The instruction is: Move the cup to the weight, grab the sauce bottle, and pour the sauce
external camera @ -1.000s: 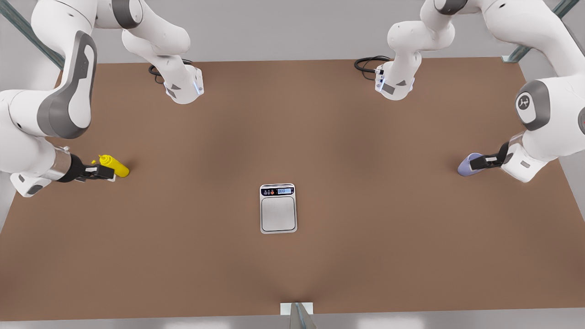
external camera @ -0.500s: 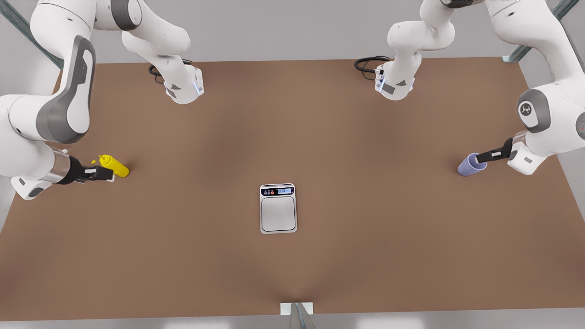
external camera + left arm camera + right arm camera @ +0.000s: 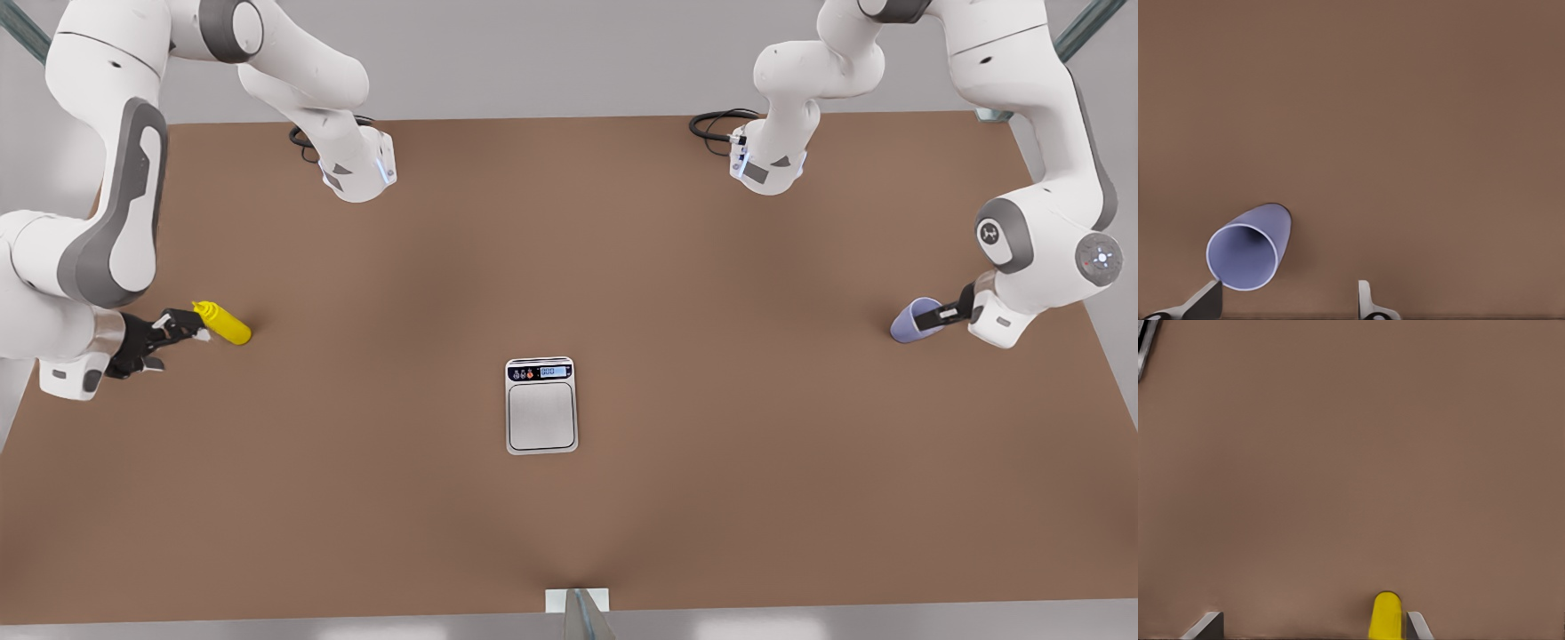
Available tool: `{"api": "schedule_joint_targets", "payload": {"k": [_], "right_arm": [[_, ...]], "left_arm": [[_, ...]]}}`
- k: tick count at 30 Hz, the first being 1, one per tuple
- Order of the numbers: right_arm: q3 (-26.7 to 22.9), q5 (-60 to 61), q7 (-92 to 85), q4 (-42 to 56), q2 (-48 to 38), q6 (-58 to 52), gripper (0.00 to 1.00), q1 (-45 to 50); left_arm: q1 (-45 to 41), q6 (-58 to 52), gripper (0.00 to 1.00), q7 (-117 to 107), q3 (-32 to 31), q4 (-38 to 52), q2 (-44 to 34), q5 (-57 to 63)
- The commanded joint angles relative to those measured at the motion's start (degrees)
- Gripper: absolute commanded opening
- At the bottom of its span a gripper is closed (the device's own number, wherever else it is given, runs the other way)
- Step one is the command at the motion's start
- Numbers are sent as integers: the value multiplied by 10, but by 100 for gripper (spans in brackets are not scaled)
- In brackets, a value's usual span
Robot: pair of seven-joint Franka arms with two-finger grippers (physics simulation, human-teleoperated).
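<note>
Cup [image 3: 916,321] is standing near the table [image 3: 622,267] edge, front view's right, unheld by the spread left pincer [image 3: 1288,297]; centring is needed. Right pincer [image 3: 1313,623], spread, is flanking the sauce bottle [image 3: 224,324].

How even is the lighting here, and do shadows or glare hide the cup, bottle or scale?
Front view: soft even light, faint darker patches on the table, no glare on the weight. Left wrist view: the cup casts only a faint shadow, with the left gripper open. Right wrist view: the sauce bottle is evenly lit, with the right gripper open.
</note>
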Motion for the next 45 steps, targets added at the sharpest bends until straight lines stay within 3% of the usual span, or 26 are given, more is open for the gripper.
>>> {"api": "schedule_joint_targets", "payload": {"k": [1,4,10,13,16,26,30,33,43,45], "right_arm": [[0,0,-17,-5,0,5,100,-2],[1,22,-184,-21,2,20,100,-38],[1,85,-404,-78,-4,35,100,-125],[0,101,-495,-111,1,44,100,-191],[0,114,-523,-168,-4,77,100,-256],[0,236,-755,-291,4,153,100,-394],[0,331,-862,-252,110,151,100,-403],[4,338,-875,-243,128,148,100,-397],[29,354,-905,-246,179,146,100,-392],[37,354,-905,-246,186,140,100,-392]], "left_arm": [[-1,3,96,0,0,-2,1,0],[-1,35,93,0,10,-20,2,0],[-1,85,93,93,97,-20,7,0],[-1,142,93,98,99,-70,1,0],[-1,144,91,194,107,-71,-5,0],[2,194,81,198,108,-105,25,-13],[5,209,77,198,108,-106,41,-14],[5,217,71,198,107,-117,51,-14],[6,242,67,223,107,-116,90,-43],[7,244,58,223,107,-116,91,-46]]}}
